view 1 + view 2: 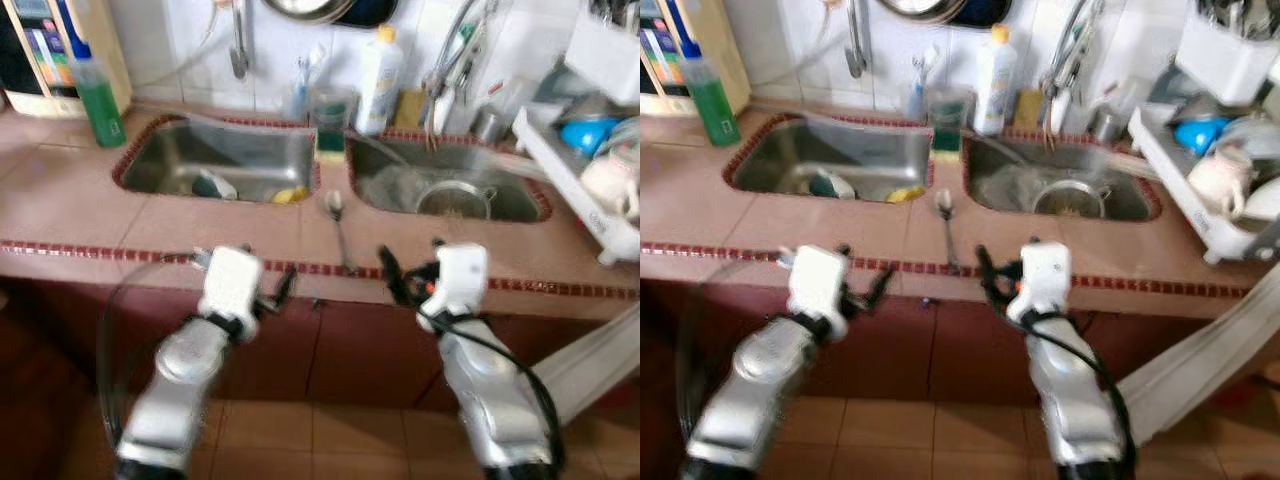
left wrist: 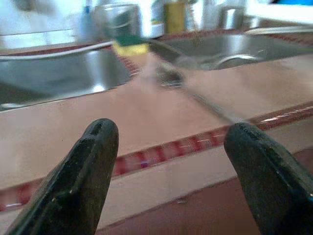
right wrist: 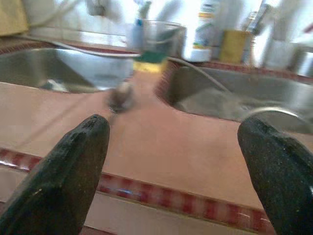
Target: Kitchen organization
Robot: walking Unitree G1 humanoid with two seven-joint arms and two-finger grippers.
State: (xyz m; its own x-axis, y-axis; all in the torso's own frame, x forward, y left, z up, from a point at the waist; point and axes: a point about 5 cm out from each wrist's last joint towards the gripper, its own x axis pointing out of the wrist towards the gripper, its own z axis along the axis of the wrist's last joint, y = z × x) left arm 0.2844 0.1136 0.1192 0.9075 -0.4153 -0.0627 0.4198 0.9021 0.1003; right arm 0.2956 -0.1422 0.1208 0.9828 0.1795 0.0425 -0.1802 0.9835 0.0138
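Both my arms reach forward at the worktop point(image 1: 90, 205) edge. My left end effector point(image 2: 171, 171) and right end effector point(image 3: 181, 171) hover spread wide, holding nothing. The spoon point(image 1: 338, 228) lies on the worktop between the sinks point(image 1: 225, 160), ahead of both.

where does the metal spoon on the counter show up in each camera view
Left eye view: the spoon lies on the counter strip between the two sinks, bowl toward the sinks, handle toward the counter's front edge.
Right eye view: the same spoon, a little left of centre.
Left wrist view: blurred, beyond the open fingers, right of centre.
Right wrist view: blurred, left of centre.
Shared landmark: the yellow-and-green sponge on the divider behind it.
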